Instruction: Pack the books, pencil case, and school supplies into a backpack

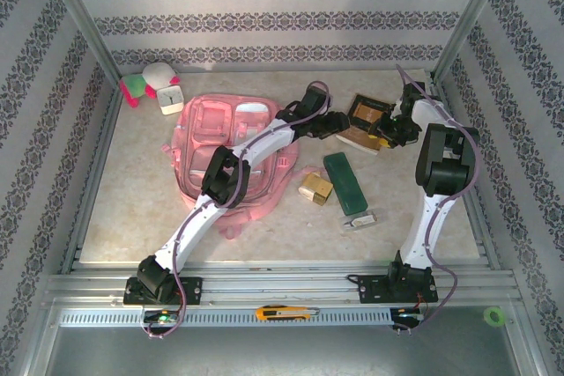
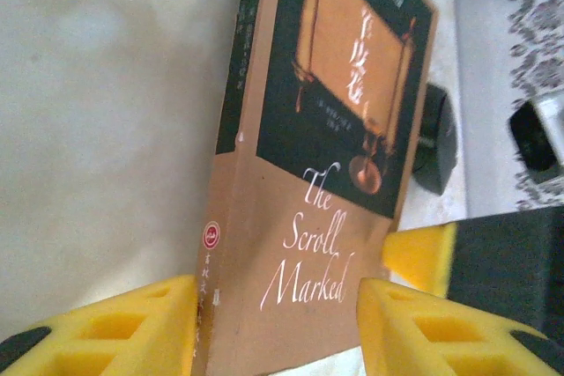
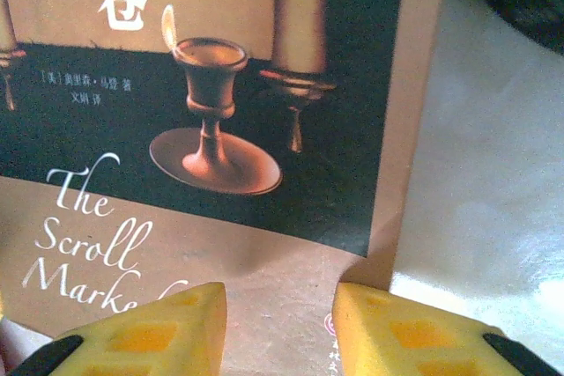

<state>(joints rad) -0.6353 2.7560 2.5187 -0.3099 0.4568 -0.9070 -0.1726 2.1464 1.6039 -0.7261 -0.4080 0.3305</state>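
Observation:
The book [image 1: 368, 114], dark with a gold picture, lies at the back right, just beyond the pink backpack [image 1: 203, 143]. My left gripper [image 1: 342, 126] reaches over the backpack. In the left wrist view it [image 2: 275, 292] stands part open just short of the book [image 2: 335, 129], not gripping it. My right gripper [image 1: 385, 136] hangs over the book's right end. In the right wrist view its jaws [image 3: 279, 292] stand open over the tan strip of the cover [image 3: 291, 261]. The green pencil case [image 1: 344, 182], gold boxes [image 1: 315, 187] and a silver gadget [image 1: 359, 220] lie in front.
A white clock [image 1: 169, 99] and a plush toy [image 1: 145, 84] sit at the back left corner. A black oval object [image 2: 436, 138] rests beyond the book. A yellow utility knife [image 1: 286, 313] and a green tape roll [image 1: 495, 315] lie on the front rail. Patterned walls surround the table.

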